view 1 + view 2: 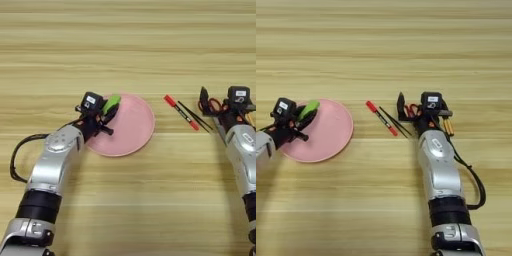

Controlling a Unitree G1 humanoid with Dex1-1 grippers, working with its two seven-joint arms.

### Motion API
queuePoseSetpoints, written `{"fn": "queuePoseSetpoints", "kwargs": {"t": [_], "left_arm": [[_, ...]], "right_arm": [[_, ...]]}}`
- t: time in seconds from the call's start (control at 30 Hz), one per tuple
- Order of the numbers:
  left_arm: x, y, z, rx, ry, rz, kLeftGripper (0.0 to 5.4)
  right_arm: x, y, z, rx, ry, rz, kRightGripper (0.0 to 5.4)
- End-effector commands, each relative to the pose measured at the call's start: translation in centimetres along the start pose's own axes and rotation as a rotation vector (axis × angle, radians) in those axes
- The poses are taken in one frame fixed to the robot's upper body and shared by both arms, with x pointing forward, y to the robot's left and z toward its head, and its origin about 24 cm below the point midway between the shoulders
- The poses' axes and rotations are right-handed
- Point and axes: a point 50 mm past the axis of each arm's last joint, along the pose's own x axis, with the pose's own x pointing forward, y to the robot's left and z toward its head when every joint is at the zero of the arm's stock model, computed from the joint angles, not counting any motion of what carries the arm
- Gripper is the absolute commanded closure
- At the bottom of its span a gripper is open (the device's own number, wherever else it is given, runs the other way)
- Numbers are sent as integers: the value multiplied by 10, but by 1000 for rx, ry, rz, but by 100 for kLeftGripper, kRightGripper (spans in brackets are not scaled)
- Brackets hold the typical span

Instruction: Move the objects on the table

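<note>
My left gripper (109, 114) is shut on the small green block (113, 103) and holds it over the left rim of the round pink plate (131, 127). To the right of the plate, the red marker (181, 112) and the thin black stick (196, 117) lie slanted side by side on the table (128, 45). My right gripper (407, 109) is at the red-handled scissors (413, 111), whose handles show beside it. The scissors' blades are hidden under the arm. The orange-handled tool (448, 126) lies just right of that wrist.
A black cable (17, 155) loops out from the left forearm, and another (476, 185) hangs from the right forearm. Bare wooden planks stretch across the far half of the table and the near middle between the two arms.
</note>
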Motion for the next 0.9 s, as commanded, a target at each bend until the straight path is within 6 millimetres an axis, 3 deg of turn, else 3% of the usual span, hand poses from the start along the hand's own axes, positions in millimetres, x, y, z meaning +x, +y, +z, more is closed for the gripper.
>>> {"fn": "queuePoseSetpoints", "kwargs": {"t": [0.03, 0.2, 0.5, 0.9], "left_arm": [[0, 3, 6, -9, -37, 22, 407], [-5, 21, 9, -10, -44, 106, 407], [-20, 70, 0, 25, 28, 367, 407], [-29, 96, -11, 36, 85, 497, 407]], "right_arm": [[1, 0, 1, 1, 5, -5, 0], [1, 0, 1, 2, 6, -4, 0], [2, 0, 0, 2, 8, -3, 0], [2, 1, 0, 2, 10, -2, 0]]}}
